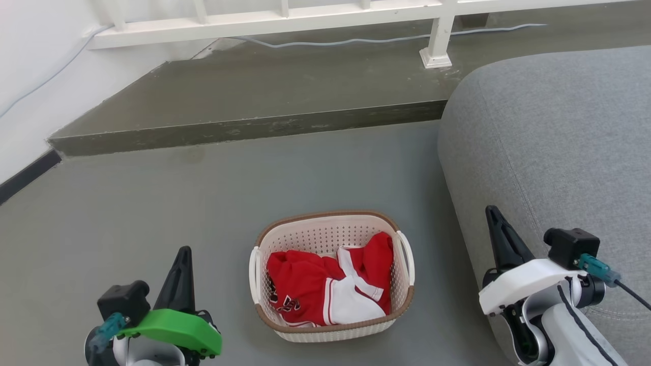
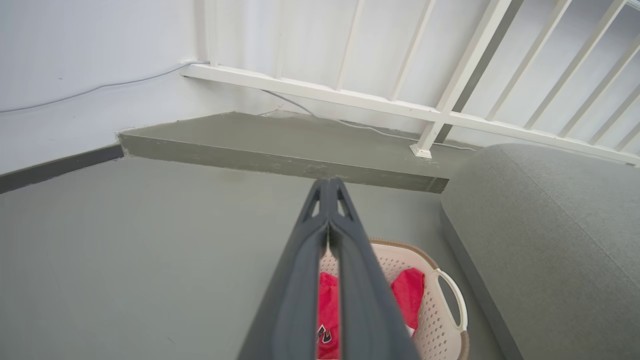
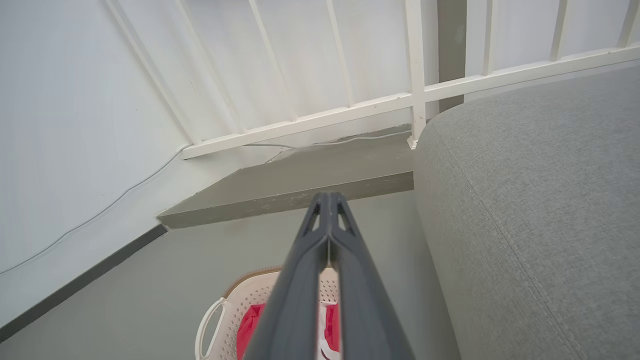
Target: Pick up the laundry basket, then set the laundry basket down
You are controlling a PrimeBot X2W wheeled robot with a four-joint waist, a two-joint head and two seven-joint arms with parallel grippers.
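Presently, the laundry basket (image 1: 320, 236) stood upright on the grey floor (image 1: 152, 203), just beside the base of a grey upholstered sofa (image 1: 549, 152) on the robot's right. Its brown rim was level, and its two white side handles faced left and right in the head view. A red and white garment (image 1: 325, 290) lay crumpled inside, filling most of the interior below the rim. The left gripper (image 1: 183, 254) hung to the left of the basket, apart from it, its two dark fingers pressed together with nothing between them. The left wrist view confirmed this: the left gripper (image 2: 328, 185) tapered to a joined tip above the floor, with the basket (image 2: 440, 325) and the garment (image 2: 407, 295) partly hidden behind it. The right gripper (image 1: 492, 213) was seen against the sofa's front face, to the right of the basket and clear of its handle, fingers likewise together and empty. In the right wrist view the right gripper (image 3: 327, 197) showed the same joined tip, with the basket (image 3: 235, 310) below it. Beyond the basket, a raised step (image 1: 254, 96) crossed the floor, carrying a white railing (image 1: 264, 23) with a pale cable (image 1: 356, 40) along its foot.
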